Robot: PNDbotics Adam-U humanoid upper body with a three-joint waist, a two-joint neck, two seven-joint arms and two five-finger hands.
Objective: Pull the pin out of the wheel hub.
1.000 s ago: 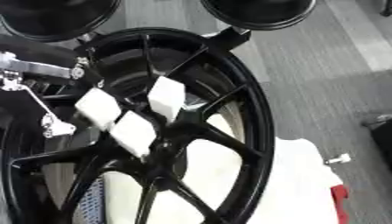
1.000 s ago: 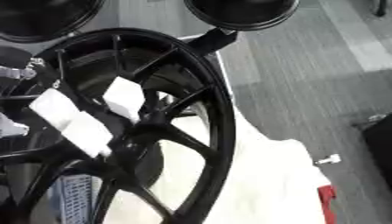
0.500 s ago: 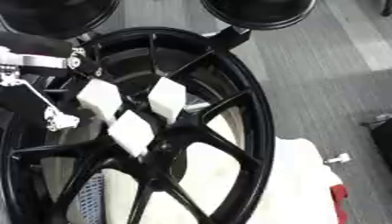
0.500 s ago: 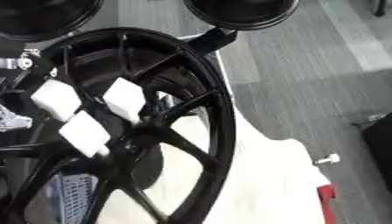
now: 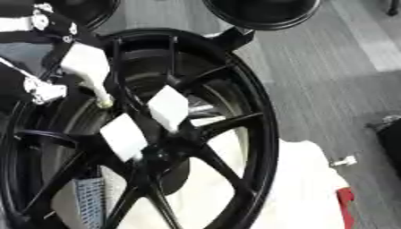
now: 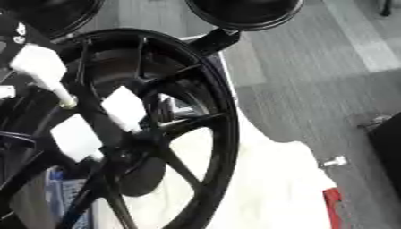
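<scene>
A black spoked wheel hub (image 5: 265, 134) stands tilted across the view. My left hand (image 5: 35, 31) shows at the upper left, black and silver, shut on a white block-headed pin (image 5: 84, 67). The pin's thin shaft ends at a tip (image 5: 104, 103) that is clear of the hub, beside a spoke. Two more white pins (image 5: 168, 107) (image 5: 123, 136) still sit in the hub near its centre. My right hand is in neither view.
A white cloth (image 5: 305, 179) lies under the wheel, with a red thing (image 5: 345, 205) at its right edge. A small white piece (image 5: 343, 161) lies on the grey floor. Black round objects (image 5: 262, 11) sit at the top, and a dark object (image 5: 389, 134) at the right edge.
My left hand has drawn one white pin up and to the left, away from the other two, so its shaft is now out of the hub.
</scene>
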